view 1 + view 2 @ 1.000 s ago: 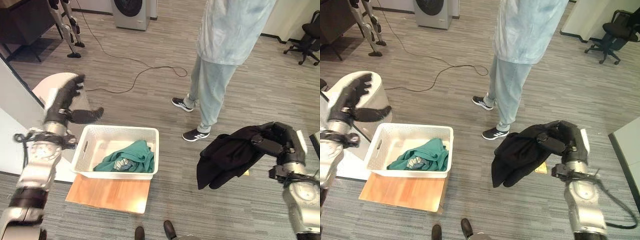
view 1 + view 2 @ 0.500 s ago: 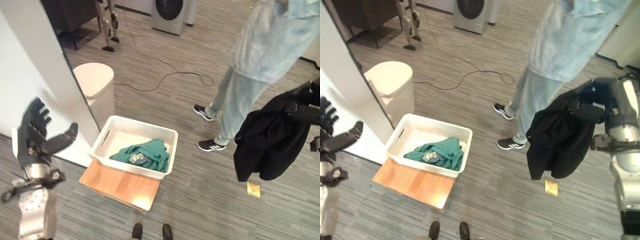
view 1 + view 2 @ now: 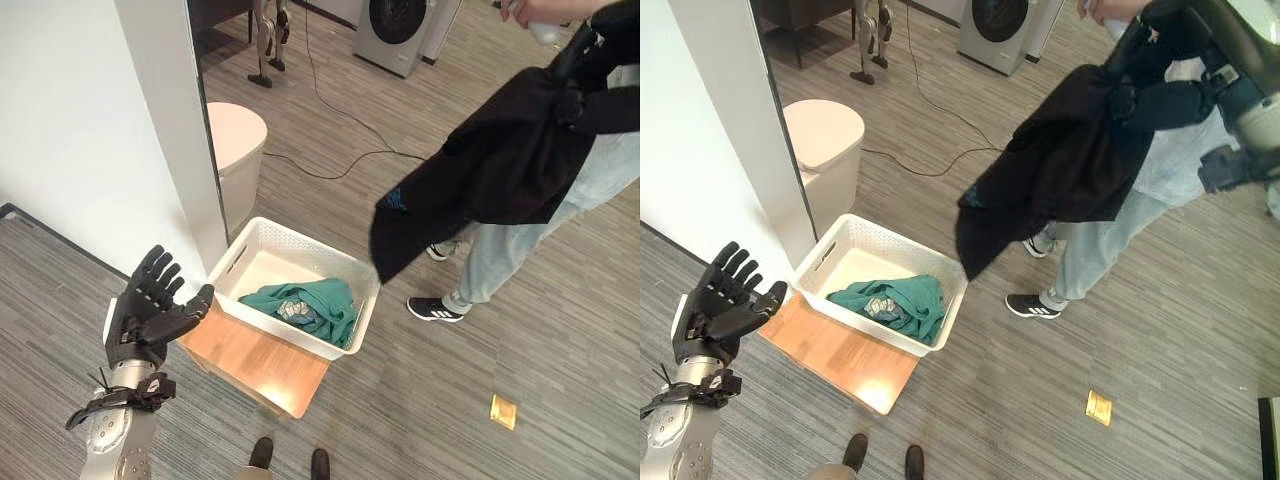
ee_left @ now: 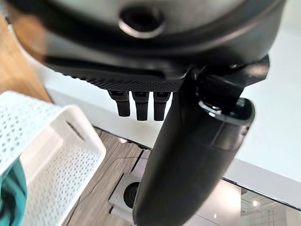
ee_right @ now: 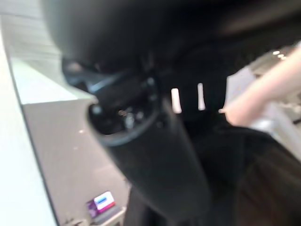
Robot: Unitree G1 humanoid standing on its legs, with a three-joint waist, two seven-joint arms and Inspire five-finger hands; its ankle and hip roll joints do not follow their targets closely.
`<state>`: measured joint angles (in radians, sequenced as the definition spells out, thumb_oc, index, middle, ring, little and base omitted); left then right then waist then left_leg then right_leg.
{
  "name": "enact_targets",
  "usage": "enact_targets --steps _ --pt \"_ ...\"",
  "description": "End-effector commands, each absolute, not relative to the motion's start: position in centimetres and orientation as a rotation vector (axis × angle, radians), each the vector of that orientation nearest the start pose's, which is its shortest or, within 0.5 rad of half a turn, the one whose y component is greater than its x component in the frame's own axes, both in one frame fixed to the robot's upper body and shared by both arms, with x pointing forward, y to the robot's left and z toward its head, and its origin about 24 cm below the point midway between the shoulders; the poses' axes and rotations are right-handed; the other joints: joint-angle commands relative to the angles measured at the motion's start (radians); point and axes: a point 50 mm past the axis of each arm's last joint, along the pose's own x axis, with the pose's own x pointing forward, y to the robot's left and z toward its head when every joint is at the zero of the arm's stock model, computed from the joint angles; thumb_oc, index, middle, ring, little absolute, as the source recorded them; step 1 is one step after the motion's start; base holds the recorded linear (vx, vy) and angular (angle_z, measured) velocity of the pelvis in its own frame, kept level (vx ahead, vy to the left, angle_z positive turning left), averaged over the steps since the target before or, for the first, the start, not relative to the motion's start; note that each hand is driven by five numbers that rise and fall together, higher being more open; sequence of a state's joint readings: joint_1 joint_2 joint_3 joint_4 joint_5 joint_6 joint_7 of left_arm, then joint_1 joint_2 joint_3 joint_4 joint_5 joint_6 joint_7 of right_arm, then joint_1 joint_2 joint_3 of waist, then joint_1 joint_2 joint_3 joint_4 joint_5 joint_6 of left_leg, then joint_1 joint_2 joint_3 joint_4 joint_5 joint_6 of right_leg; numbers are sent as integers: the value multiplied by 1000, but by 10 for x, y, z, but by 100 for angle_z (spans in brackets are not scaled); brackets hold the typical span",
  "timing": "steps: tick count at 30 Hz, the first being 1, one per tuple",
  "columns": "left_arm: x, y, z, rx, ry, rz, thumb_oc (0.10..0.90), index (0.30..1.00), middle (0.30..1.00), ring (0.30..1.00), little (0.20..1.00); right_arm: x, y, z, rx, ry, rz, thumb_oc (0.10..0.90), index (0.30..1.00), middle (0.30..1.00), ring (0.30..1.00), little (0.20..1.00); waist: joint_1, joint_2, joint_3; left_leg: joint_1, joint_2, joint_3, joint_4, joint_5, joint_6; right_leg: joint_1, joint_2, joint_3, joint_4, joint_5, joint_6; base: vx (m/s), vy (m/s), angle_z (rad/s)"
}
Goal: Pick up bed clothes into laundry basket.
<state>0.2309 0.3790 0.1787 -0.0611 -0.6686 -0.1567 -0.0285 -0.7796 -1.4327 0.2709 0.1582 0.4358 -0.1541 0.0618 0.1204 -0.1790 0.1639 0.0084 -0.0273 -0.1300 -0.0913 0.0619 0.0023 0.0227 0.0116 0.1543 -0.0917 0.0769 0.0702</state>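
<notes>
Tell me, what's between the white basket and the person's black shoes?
Bare grey striped floor, seen in the left eye view, between the white plastic laundry basket and the black shoes.

Readable text: none — no word, number or sign can be made out.
Black garment (image 3: 500, 170): a small blue mark near its lower edge, above the laundry basket (image 3: 262, 245) — too small to read.

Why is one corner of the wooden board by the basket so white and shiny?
Left eye view: light glares off the near corner of the wooden board, beside the laundry basket. Right eye view: same bright patch; the black garment in the right robot hand looks dull.
</notes>
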Motion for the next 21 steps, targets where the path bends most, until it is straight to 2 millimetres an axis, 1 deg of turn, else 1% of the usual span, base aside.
enact_targets --steps 1,2,3,4,6,7,9,10,12,13,14,15,17,18,19,20,21 --pt "206 260 106 -170 -327 58 800 900 900 900 900 252 -308 419 -1030 -776 -262 400 300 300 300 300 9 -2 -129 -16 17 15 4 -84 -53 -18 -37 -19 8 -97 71 0 0 0" --pt "208 261 105 -114 -315 67 800 900 900 900 900 254 -300 421 -1074 -786 -249 400 300 300 300 300 12 -4 -127 -19 17 12 4 -83 -52 -18 -37 -21 8 -97 70 -13 -5 6" --pt "211 261 98 -84 -282 71 800 900 900 900 900 256 -294 423 -1125 -782 -243 400 300 300 300 300 18 -15 -125 -23 17 10 4 -81 -54 -20 -38 -25 8 -97 70 -13 -5 8" --pt "211 261 98 -87 -282 72 800 900 900 900 900 256 -293 424 -1128 -783 -242 400 300 300 300 300 17 -13 -125 -23 17 10 4 -81 -54 -20 -38 -25 8 -97 70 -14 -6 9" --pt "214 259 82 -188 -236 101 800 900 900 900 900 260 -283 426 -1151 -788 -211 400 300 300 300 300 22 -24 -122 -27 16 6 4 -79 -55 -23 -38 -28 7 -95 71 -15 -4 9" --pt "215 260 77 -202 -220 125 800 900 900 900 900 262 -276 428 -1179 -786 -193 400 300 300 300 300 23 -23 -121 -29 15 5 4 -78 -55 -25 -38 -31 7 -95 71 -11 -10 7" --pt "215 259 74 -246 -219 143 800 900 900 900 900 264 -264 431 -1233 -806 -175 400 300 300 300 300 32 -36 -117 -33 16 0 4 -77 -54 -25 -37 -34 7 -94 70 -5 -7 2" --pt "215 259 74 -249 -219 144 800 900 900 900 900 264 -263 432 -1236 -807 -174 400 300 300 300 300 31 -34 -117 -33 16 0 4 -77 -54 -25 -37 -34 7 -95 70 0 0 0" --pt "215 258 73 -256 -214 145 800 900 900 900 900 265 -255 435 -1282 -821 -166 400 300 300 300 300 37 -42 -116 -34 16 -2 4 -77 -54 -24 -36 -36 7 -95 69 -2 -1 2" --pt "215 258 72 -258 -214 146 800 900 900 900 900 265 -254 436 -1284 -821 -165 400 300 300 300 300 37 -40 -115 -33 15 -2 4 -77 -54 -24 -37 -35 7 -96 69 0 0 0" --pt "215 260 72 -225 -206 148 800 900 900 900 900 264 -248 445 -1317 -845 -182 400 300 300 300 300 44 -49 -114 -36 15 -4 4 -76 -55 -24 -37 -37 7 -95 69 0 0 0" --pt "215 264 73 -188 -196 143 800 900 900 900 900 261 -245 454 -1346 -861 -206 400 300 300 300 300 51 -71 -118 -37 15 -8 4 -75 -56 -22 -36 -41 6 -96 70 0 0 0" --pt "213 268 74 -172 -196 153 800 900 900 900 900 255 -238 471 -1381 -897 -234 400 300 300 300 300 48 -82 -126 -37 15 -8 4 -76 -58 -23 -34 -42 6 -96 71 4 3 2" --pt "214 266 73 -184 -198 156 800 900 900 900 900 255 -234 475 -1392 -903 -230 400 300 300 300 300 46 -71 -125 -38 14 -8 4 -75 -58 -24 -35 -41 6 -96 71 9 6 7" --pt "213 268 74 -171 -198 159 800 900 900 900 900 252 -230 486 -1387 -931 -247 400 300 300 300 300 44 -80 -130 -37 15 -8 4 -76 -60 -23 -33 -41 5 -96 71 8 2 5" --pt "213 266 73 -182 -200 159 800 900 900 900 900 252 -227 489 -1396 -936 -245 400 300 300 300 300 44 -70 -129 -38 15 -8 4 -76 -60 -24 -34 -41 5 -96 71 0 0 0" --pt "213 268 73 -177 -197 161 800 900 900 900 900 249 -226 494 -1392 -948 -259 400 300 300 300 300 43 -76 -131 -37 16 -9 4 -76 -61 -23 -33 -41 5 -96 72 0 0 0"
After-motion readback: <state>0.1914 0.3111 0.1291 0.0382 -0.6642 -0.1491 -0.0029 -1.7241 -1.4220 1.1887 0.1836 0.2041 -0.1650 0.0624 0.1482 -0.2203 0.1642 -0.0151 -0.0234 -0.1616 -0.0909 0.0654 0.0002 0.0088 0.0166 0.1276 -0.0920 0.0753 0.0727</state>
